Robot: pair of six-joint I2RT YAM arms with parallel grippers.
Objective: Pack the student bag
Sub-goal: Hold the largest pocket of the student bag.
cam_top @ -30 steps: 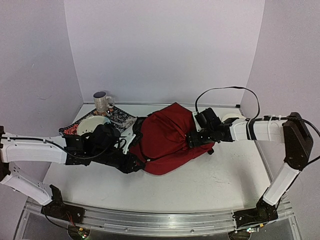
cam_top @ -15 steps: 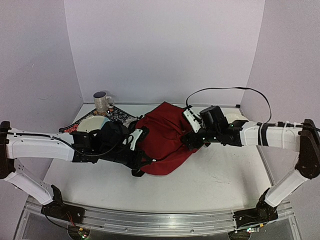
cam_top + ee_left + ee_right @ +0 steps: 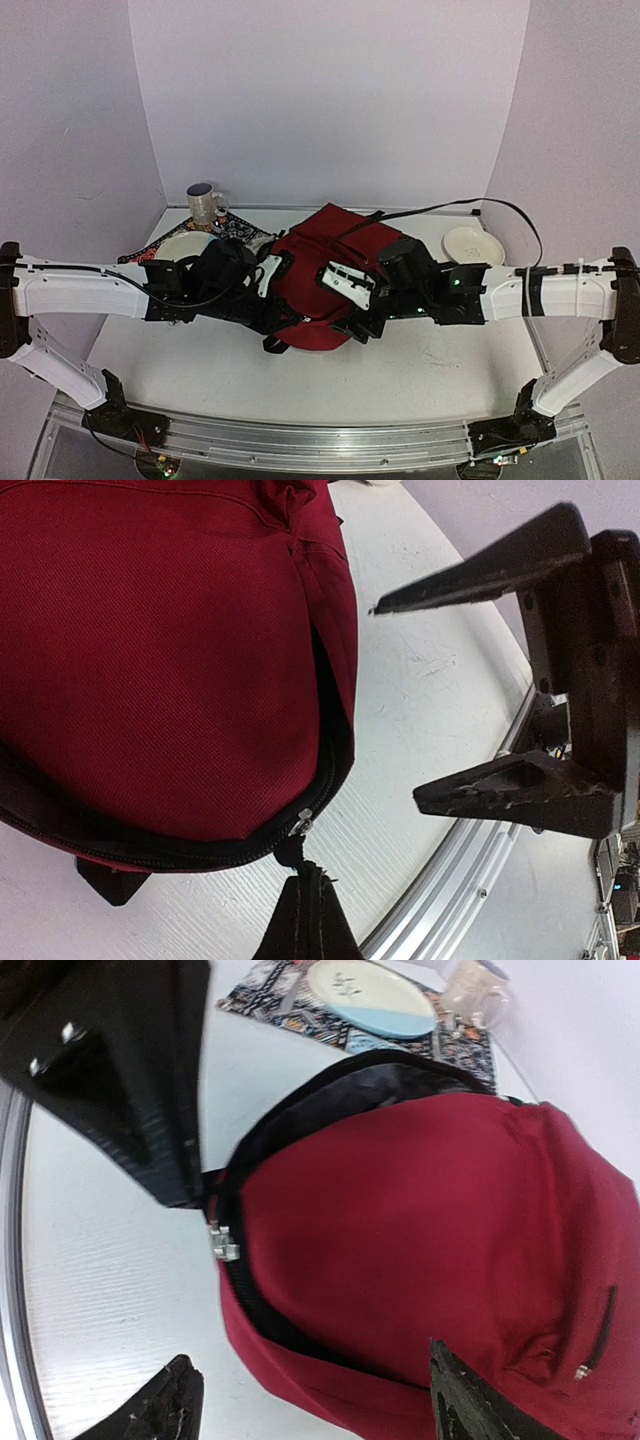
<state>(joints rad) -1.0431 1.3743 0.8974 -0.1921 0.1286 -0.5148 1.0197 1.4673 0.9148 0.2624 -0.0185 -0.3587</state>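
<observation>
- Lying on the desk [image 3: 440, 365], the student bag [image 3: 325, 270] has bunched up, mouth partly unzipped.
- Right tool [image 3: 310, 1365], fingers apart, has swung round to the bag's near edge, likely to spread the opening.
- Left tool [image 3: 305, 920] stays pinched together on the zip pull [image 3: 295, 852].
- Bag interior unseen; contents unknown.

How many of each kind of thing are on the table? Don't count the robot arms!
red backpack: 1
patterned mat: 1
plates: 2 (left plate on the patterned mat, right plate on the bare table)
mug: 1
Total: 5
</observation>
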